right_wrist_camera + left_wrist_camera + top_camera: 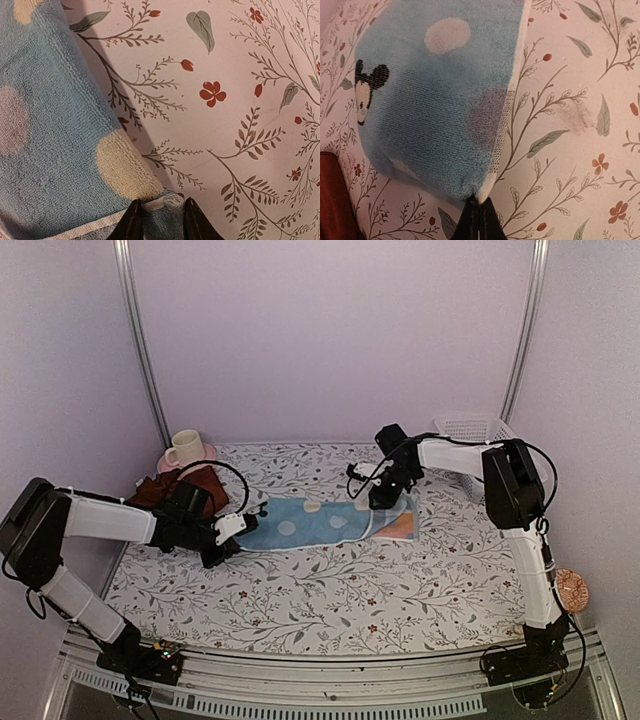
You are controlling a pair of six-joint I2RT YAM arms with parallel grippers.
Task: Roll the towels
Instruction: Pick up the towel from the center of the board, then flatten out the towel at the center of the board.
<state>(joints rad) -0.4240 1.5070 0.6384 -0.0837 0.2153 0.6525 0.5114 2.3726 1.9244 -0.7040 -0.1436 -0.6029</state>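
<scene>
Floral table covering (pixel 330 590) nearest the arm bases; light-blue towel (pixel 320 520) lies folded lengthwise on it, long side running across. Left gripper (pixel 479 220) at that towel's left end, jaws pressed together on a corner of the hem. Right gripper (pixel 161 222) at the towel's right end, jaws narrowly apart, a bunched bit of hem pinched between. Maroon towel (pixel 195 485) crumpled just beyond the light-blue towel's left end, cup (pixel 185 448) behind it. Judgement: terry cloth, light, limp, likely to drag on the covering and skew if one corner leads; best held at hem corners, both kept level while rolling
</scene>
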